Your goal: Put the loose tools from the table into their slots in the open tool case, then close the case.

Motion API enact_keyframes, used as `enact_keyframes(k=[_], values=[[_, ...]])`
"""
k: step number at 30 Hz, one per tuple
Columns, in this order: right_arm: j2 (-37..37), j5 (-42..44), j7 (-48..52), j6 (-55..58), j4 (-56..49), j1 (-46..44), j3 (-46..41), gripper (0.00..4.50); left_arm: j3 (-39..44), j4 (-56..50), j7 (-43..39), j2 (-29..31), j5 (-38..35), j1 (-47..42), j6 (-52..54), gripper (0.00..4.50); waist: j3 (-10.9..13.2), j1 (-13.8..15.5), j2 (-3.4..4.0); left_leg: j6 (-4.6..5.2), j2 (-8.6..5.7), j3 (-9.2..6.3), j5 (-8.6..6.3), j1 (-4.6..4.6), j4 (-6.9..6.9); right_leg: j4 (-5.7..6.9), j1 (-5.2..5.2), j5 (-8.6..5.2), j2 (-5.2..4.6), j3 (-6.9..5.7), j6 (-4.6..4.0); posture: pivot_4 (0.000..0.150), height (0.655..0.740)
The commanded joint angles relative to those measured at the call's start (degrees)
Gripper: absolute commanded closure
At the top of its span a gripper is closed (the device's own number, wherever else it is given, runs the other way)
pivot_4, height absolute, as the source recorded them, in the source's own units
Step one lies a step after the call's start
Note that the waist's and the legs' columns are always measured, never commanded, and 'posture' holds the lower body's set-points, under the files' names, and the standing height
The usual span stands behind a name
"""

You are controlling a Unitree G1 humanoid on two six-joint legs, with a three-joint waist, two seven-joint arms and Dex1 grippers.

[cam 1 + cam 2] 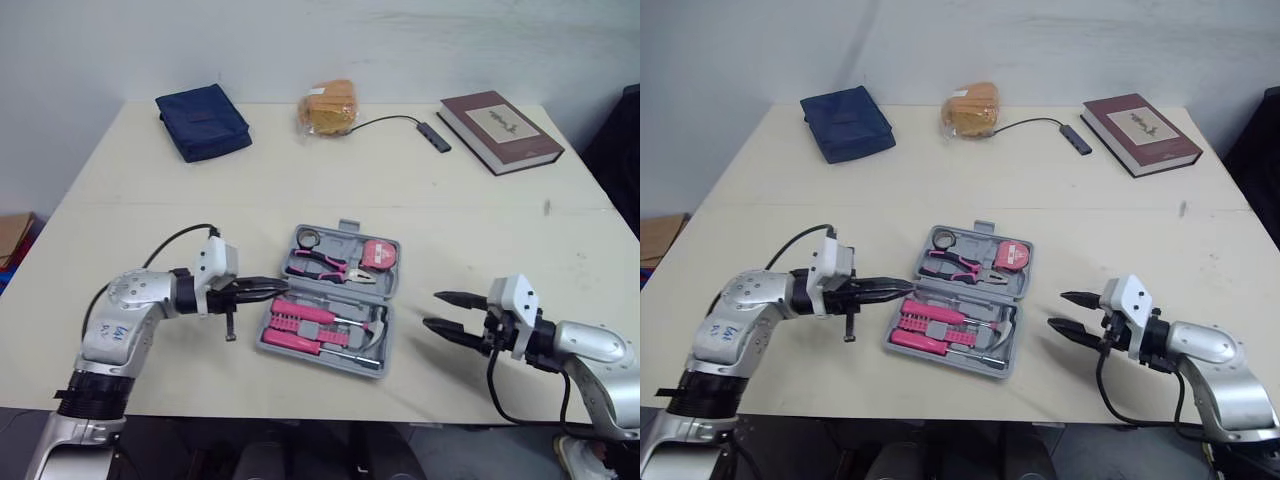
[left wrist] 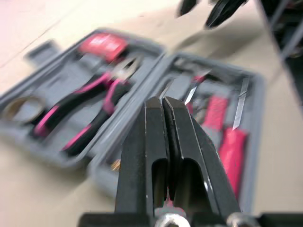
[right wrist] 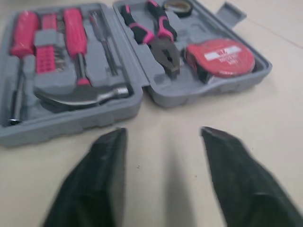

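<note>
Pale worktop (image 1: 420, 190). Along the far edge, from the robot's left to right: dark blue pouch (image 1: 203, 121); orange bundle in clear wrap (image 1: 329, 107); dark cable (image 1: 385, 121) ending in a slim adapter (image 1: 435, 136); brown book (image 1: 500, 130). Front centre, well apart from these: open grey tool case (image 3: 71, 125), both halves lying flat.
</note>
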Motion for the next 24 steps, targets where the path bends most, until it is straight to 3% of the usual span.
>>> enact_keyframes(k=[1, 2, 9, 16, 24], values=[[0.20, -5.16, -1.61, -0.47, 2.00, -3.13, 4.08, 3.86, 0.50, 4.27, 5.77, -0.85, 4.24, -2.22, -1.03, 4.50, 0.12, -0.01, -0.20, 0.01, 0.00, 0.01, -0.01, 0.00, 0.03, 0.01, 0.00, 0.01, 0.00, 0.00, 0.01, 0.150, 0.7400], [0.64, -7.14, -2.70, -1.03, 3.35, -4.12, 5.28, 4.47, -0.12, 5.54, 7.38, -1.68, 5.45, -2.71, -0.87, 4.50, 0.14, 0.03, -0.25, 0.02, 0.02, -0.02, -0.01, -0.04, 0.06, 0.01, -0.01, 0.01, 0.01, -0.02, 0.02, 0.150, 0.7400], [4.61, -10.83, -5.27, -0.04, 5.86, -9.10, 10.01, 4.47, -2.35, 10.92, 12.63, -6.50, 9.54, -5.04, -0.41, 4.50, 0.17, 0.14, -0.29, 0.04, 0.02, -0.01, -0.02, -0.20, 0.15, 0.05, -0.16, 0.03, -0.02, -0.04, 0.05, 0.150, 0.7400], [6.65, -11.63, -5.18, 0.54, 5.00, -9.95, 12.46, 4.47, -3.47, 14.05, 12.88, -9.23, 10.72, -6.59, -1.69, 4.50, 0.18, -0.02, -0.30, 0.02, 0.05, 0.01, -0.02, -0.21, 0.16, 0.09, -0.20, 0.03, 0.02, -0.05, 0.05, 0.150, 0.7400], [7.72, -12.34, -1.90, -0.81, 7.67, -13.87, 14.74, 4.47, -3.45, 6.92, 5.85, -6.31, 7.61, -0.83, 0.43, 4.50, 0.18, -0.27, -0.30, -0.01, 0.09, 0.06, -0.01, -0.19, 0.15, 0.11, -0.24, 0.03, 0.03, -0.01, 0.05, 0.150, 0.7400]])
